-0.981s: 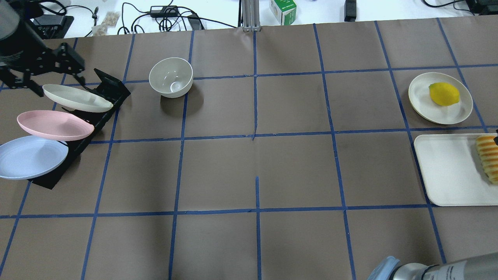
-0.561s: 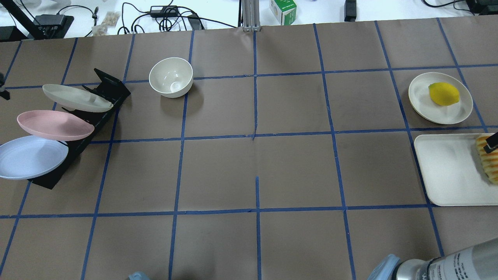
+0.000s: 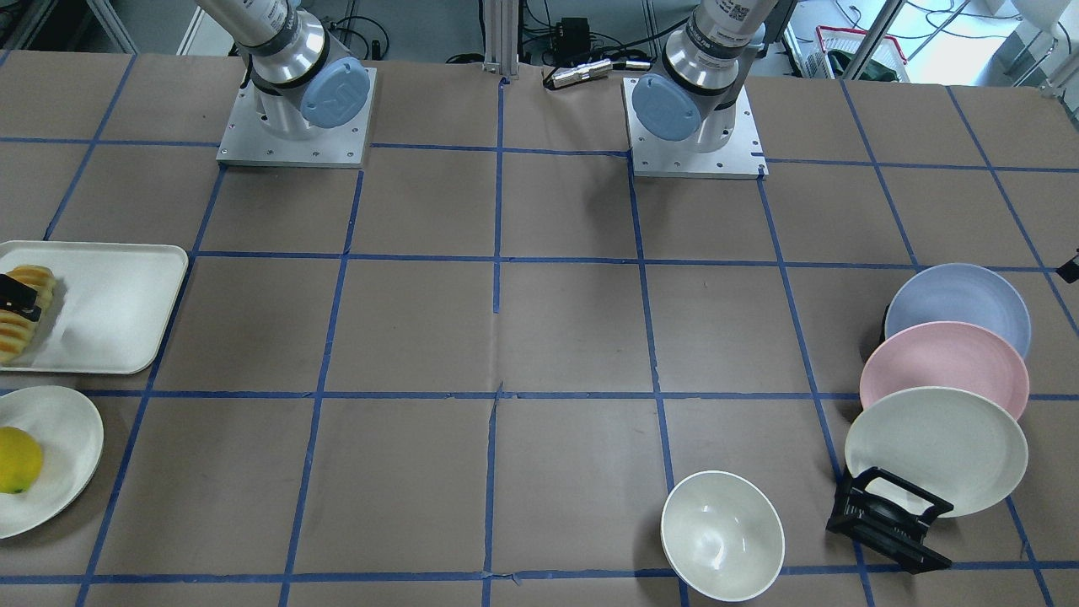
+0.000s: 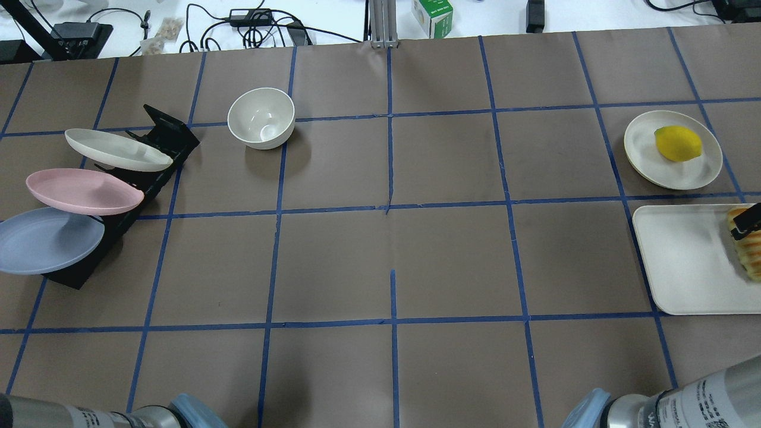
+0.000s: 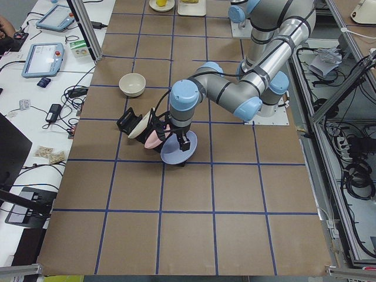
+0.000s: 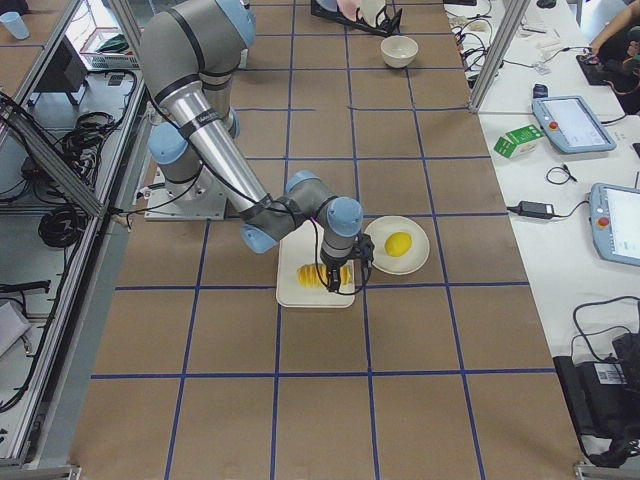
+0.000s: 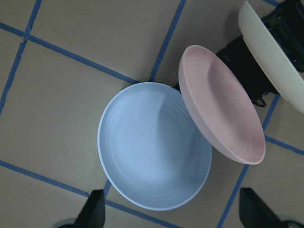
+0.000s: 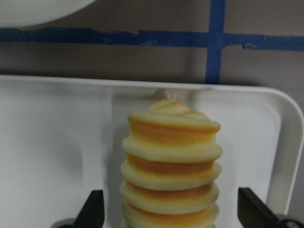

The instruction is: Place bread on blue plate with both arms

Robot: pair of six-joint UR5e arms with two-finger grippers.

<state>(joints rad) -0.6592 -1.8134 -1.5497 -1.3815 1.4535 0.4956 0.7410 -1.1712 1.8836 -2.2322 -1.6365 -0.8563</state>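
The bread [image 8: 171, 175], a row of orange-topped slices, lies on a white tray [image 8: 57, 142] at the table's right end. It also shows in the overhead view [image 4: 748, 249] and the front view [image 3: 21, 324]. My right gripper [image 8: 171, 213] is open, a finger [image 8: 92, 211] on each side of the bread, not touching it. The blue plate [image 7: 154, 147] leans in a black rack [image 4: 125, 214] at the left end, also seen in the overhead view [image 4: 47, 241]. My left gripper [image 7: 173, 213] is open and hovers above the blue plate, empty.
A pink plate [image 4: 83, 191] and a cream plate [image 4: 116, 150] lean in the same rack behind the blue one. A white bowl [image 4: 261, 117] stands nearby. A lemon [image 4: 678, 143] sits on a cream plate [image 4: 707, 169] beyond the tray.
My left gripper has left its place over the cream plate and gone out of the overhead view; the blue plate now lies in shadow. My right finger has shifted slightly over the bread's far end.
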